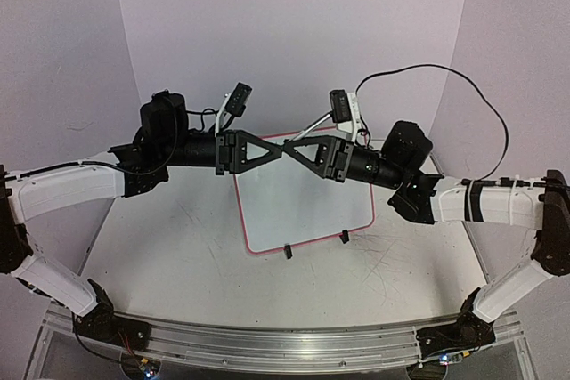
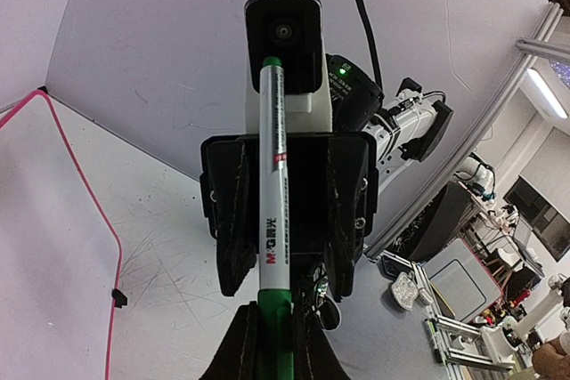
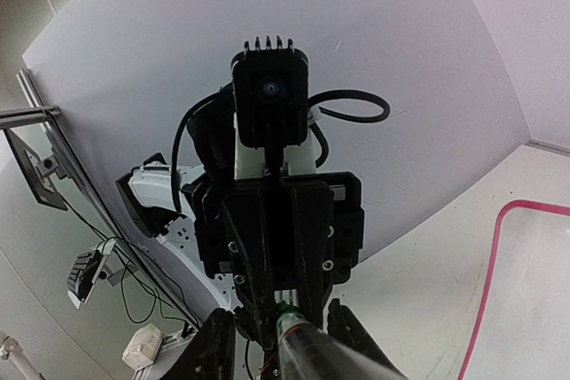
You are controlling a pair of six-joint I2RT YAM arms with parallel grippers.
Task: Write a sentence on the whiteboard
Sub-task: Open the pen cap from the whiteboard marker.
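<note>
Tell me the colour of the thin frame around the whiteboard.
The frame of the whiteboard is pink-red; the top external view shows it best.

Scuffed pale tabletop (image 1: 178, 246), curved white backdrop (image 1: 294, 24) from 9 through 12 to 3 o'clock, and an aluminium rail (image 1: 267, 344) along 6 o'clock. Left wrist view: white marker (image 2: 274, 175) with green ends and an M&G label running 12 to 6 through centre, a ceiling strip light (image 2: 545, 93) at 2 o'clock, and blurry lab racks (image 2: 463, 335) at 4 o'clock. Right wrist view: white power adapter (image 3: 142, 349) and loose cables at 8 o'clock.
</note>
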